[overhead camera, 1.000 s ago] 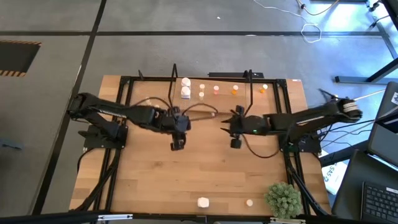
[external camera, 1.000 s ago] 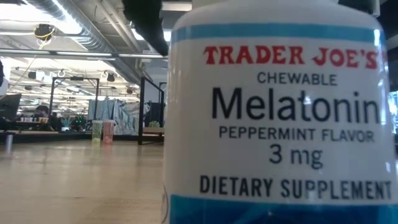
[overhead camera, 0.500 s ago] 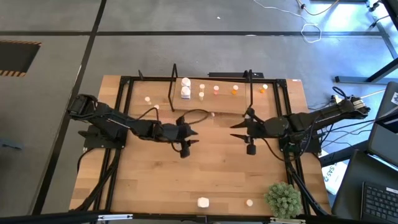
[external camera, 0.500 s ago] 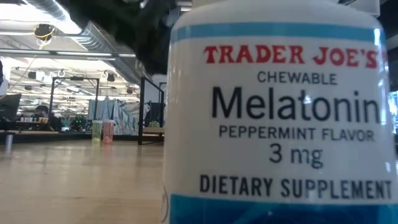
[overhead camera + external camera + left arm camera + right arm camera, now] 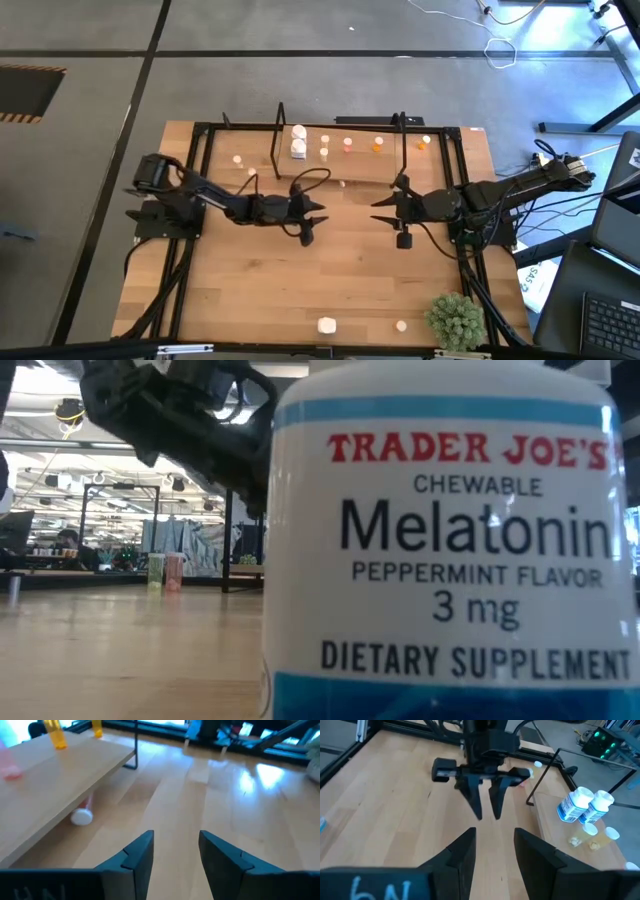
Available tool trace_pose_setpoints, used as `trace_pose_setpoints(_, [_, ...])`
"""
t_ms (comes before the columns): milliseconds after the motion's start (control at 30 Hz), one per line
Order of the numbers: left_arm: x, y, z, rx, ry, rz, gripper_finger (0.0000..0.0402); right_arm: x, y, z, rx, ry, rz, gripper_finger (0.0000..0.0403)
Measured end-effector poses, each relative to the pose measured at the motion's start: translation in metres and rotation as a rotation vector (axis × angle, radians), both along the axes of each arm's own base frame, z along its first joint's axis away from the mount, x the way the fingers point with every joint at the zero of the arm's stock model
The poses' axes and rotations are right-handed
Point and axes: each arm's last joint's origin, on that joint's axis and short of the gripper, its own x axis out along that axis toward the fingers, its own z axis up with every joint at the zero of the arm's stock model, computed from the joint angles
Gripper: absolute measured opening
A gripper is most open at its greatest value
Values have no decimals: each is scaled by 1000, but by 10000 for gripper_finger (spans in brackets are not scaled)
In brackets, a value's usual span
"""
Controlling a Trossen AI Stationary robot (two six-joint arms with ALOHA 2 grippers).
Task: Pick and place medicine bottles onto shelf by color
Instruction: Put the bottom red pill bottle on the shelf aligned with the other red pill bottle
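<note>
- Hovering over mid-table, the left gripper (image 5: 307, 212) and right gripper (image 5: 385, 207) are facing each other, both with fingers parted narrowly and gripping nothing, probably between picks
- Holding sorted medicine bottles, the shelf (image 5: 340, 165) at twelve o'clock is carrying two white bottles (image 5: 298, 142) apart from orange ones (image 5: 377, 146)
- Waiting at six o'clock, a white bottle (image 5: 327, 325) is standing unplaced

Left gripper (image 5: 175, 852) fingers stand apart over bare wooden table (image 5: 210, 805). Upper left: shelf (image 5: 55, 785) bearing orange bottles (image 5: 56, 734); a small white-capped red bottle (image 5: 81, 816) lies beneath its edge.
</note>
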Motion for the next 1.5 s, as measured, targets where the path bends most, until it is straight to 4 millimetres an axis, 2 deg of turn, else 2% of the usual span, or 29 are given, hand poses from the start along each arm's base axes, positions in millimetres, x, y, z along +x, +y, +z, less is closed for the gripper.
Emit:
trace_pose_setpoints(233, [16, 4, -25, 8, -42, 47, 151, 0, 0, 0, -3, 4, 1, 135])
trace_pose_setpoints(400, [41, 18, -39, 33, -14, 87, 151, 0, 0, -1, -4, 9, 1, 136])
trace_pose_setpoints(533, [55, 32, -42, 29, -24, 123, 151, -1, 0, -1, -5, 13, 1, 135])
trace_pose_setpoints(933, [52, 68, -54, -34, 70, 238, 151, -1, 0, -1, -33, 18, 11, 136])
trace_pose_setpoints(1500, [53, 67, -60, 30, 88, 218, 151, -1, 0, -1, -34, 17, 11, 135])
